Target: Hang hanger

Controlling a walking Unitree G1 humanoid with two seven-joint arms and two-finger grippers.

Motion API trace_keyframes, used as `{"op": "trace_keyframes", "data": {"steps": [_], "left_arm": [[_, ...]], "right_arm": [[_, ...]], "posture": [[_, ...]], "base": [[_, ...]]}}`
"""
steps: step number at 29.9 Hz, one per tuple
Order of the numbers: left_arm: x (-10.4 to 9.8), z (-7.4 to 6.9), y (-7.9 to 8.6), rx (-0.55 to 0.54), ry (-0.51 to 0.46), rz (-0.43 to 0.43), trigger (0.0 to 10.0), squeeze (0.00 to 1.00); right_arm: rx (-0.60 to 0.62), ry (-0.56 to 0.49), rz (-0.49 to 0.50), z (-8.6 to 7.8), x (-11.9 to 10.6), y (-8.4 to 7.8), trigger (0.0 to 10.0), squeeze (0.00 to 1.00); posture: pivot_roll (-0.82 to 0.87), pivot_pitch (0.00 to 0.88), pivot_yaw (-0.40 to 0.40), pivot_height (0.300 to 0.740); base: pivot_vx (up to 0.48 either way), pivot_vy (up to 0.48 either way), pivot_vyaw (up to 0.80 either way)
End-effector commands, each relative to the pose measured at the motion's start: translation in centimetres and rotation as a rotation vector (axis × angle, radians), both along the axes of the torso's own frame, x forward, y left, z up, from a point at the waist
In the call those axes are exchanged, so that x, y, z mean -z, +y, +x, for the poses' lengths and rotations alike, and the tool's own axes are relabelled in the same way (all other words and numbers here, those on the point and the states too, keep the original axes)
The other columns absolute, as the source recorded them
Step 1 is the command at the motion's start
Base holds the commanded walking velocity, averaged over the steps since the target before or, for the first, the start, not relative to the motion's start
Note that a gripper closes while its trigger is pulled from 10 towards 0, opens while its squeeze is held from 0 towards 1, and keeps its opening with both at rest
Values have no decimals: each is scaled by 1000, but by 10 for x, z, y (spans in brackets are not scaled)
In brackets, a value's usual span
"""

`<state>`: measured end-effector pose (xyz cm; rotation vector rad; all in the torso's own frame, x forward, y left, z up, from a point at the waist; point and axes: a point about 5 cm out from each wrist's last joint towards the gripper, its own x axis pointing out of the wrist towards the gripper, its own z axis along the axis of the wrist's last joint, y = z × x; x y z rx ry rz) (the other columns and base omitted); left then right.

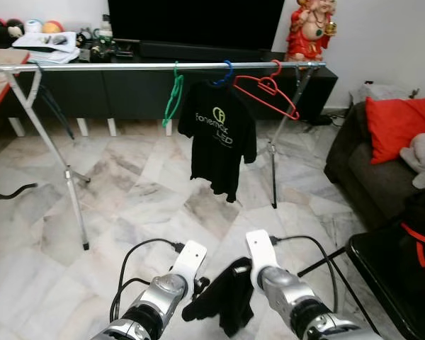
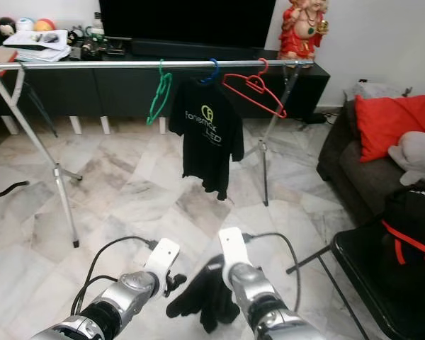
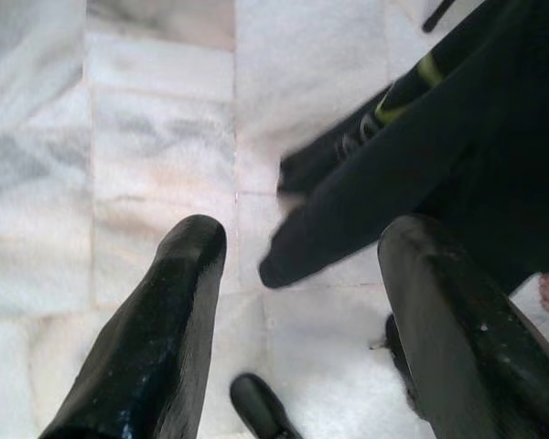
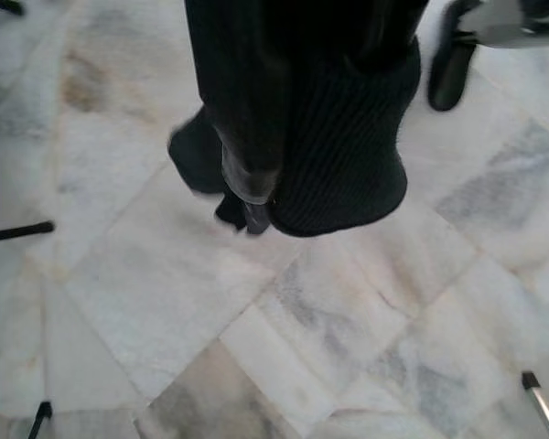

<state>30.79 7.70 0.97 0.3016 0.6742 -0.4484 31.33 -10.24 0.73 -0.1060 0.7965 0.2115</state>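
A silver clothes rail (image 1: 127, 66) crosses the room ahead. On it hang a green hanger (image 1: 173, 95), a blue hanger (image 1: 227, 73) carrying a black T-shirt (image 1: 218, 138), and a bare red hanger (image 1: 269, 92). Low in front of me, a black garment (image 1: 223, 301) dangles above the marble floor. My right gripper (image 1: 242, 275) is shut on its top, and the fabric drapes over the fingers (image 4: 247, 183). My left gripper (image 3: 306, 242) is open just left of the garment (image 3: 457, 137), not touching it. I cannot tell whether a hanger is inside the garment.
The rail's legs (image 1: 71, 184) (image 1: 273, 170) stand on the floor. Behind it is a dark TV cabinet (image 1: 127, 92). A dark sofa with a red cushion (image 1: 397, 124) and a black seat (image 1: 389, 269) are on the right. Cables (image 1: 127, 276) loop off my wrists.
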Motion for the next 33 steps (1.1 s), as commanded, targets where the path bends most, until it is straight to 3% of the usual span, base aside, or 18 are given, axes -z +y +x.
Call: {"op": "trace_keyframes", "data": {"steps": [1, 7, 9, 17, 22, 33], "left_arm": [[2, -2, -7, 59, -2, 15, 10000, 0], [8, -10, -16, 79, 34, -12, 10000, 0], [8, -11, -21, 103, 29, 4, 10000, 0], [10, -18, -33, 231, 56, -34, 10000, 0], [18, -36, -46, 475, 96, 11, 10000, 0], [13, -31, -50, 431, 98, -46, 10000, 0]], "right_arm": [[39, 0, 13, -3, 4, -4, 10000, 0], [42, 11, 59, -7, 8, 1, 10000, 0], [36, 46, 37, -15, 15, 1, 10000, 0], [-45, 62, -23, -20, 19, 3, 10000, 0], [-86, 66, -41, -22, 21, 5, 10000, 0], [-109, 29, 20, -16, 13, 18, 10000, 0]], "posture": [[91, 58, -125, 740], [91, 48, -126, 740], [82, 37, -135, 740], [72, 40, -128, 740], [76, 41, -133, 740], [71, 53, -134, 740]], "base": [[0, 0, 0], [0, 0, 0], [0, 0, 0], [0, 0, 0], [0, 0, 0], [0, 0, 0]]}}
